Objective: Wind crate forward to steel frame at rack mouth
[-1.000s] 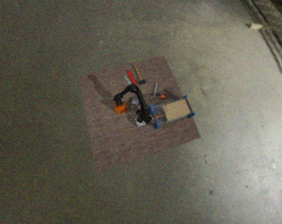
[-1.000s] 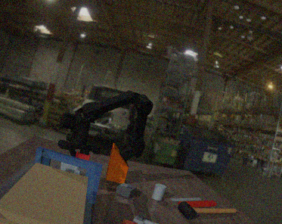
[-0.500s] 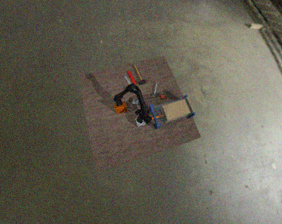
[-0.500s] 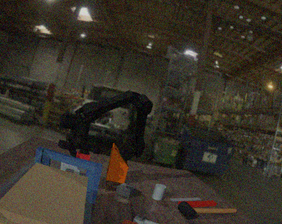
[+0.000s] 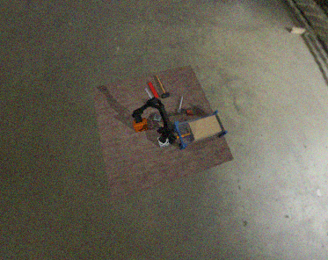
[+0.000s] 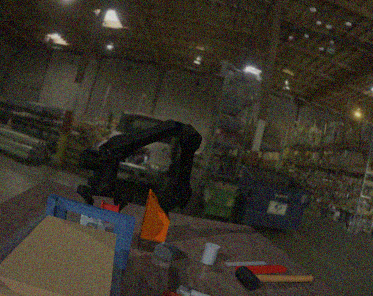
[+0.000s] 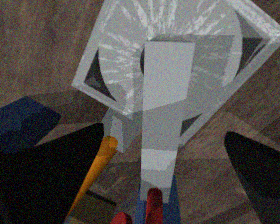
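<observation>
Claw (image 7: 156, 150) spread wide, pinching nothing; the grey winch handle (image 7: 163, 105) stands free between the dark fingers, seated in the winch (image 7: 121, 55). The step in hand looks like the release and retreat: lift straight up off the handle, no sideways drag, or the crank may turn and jerk the strap. Arm (image 6: 144, 140) arches up and over, wrist pointing down at the winch, just left of the blue rack frame (image 5: 178, 132). Crate (image 5: 206, 127) sits flat inside the cubby on the tabletop (image 5: 122, 154); I can't tell whether its front touches the frame.
</observation>
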`<state>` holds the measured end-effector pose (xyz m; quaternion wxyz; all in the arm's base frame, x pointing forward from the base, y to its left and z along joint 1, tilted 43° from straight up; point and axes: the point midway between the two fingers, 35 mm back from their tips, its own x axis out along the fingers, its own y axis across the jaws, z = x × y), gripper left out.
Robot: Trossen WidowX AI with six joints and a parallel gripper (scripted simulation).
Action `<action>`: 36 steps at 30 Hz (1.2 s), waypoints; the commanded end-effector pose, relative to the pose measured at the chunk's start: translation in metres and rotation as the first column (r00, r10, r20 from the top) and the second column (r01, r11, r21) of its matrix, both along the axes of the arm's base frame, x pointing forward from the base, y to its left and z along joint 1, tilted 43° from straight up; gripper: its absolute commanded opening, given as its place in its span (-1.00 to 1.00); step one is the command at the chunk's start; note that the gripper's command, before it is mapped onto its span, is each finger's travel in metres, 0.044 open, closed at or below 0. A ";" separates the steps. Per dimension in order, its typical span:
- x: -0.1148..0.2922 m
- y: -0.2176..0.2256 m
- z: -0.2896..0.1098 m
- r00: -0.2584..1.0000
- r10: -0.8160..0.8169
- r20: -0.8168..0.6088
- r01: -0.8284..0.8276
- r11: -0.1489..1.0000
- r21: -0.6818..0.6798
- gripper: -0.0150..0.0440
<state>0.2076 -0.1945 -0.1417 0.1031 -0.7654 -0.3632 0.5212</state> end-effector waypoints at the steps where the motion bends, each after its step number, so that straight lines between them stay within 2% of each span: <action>1: 0.000 -0.015 0.010 1.000 0.011 -0.005 -0.011 1.000 -0.013 1.00; 9: -0.012 -0.080 0.087 0.997 0.053 -0.058 -0.055 0.998 -0.027 1.00; 15: -0.013 -0.088 0.094 0.998 0.037 -0.051 -0.039 0.998 -0.044 1.00; 31: -0.013 -0.088 0.094 0.998 0.037 -0.051 -0.039 0.998 -0.044 -0.42; 32: -0.013 -0.088 0.094 0.998 0.037 -0.051 -0.039 0.998 -0.044 -0.49; 36: -0.013 -0.088 0.094 0.998 0.037 -0.051 -0.039 0.998 -0.044 -0.49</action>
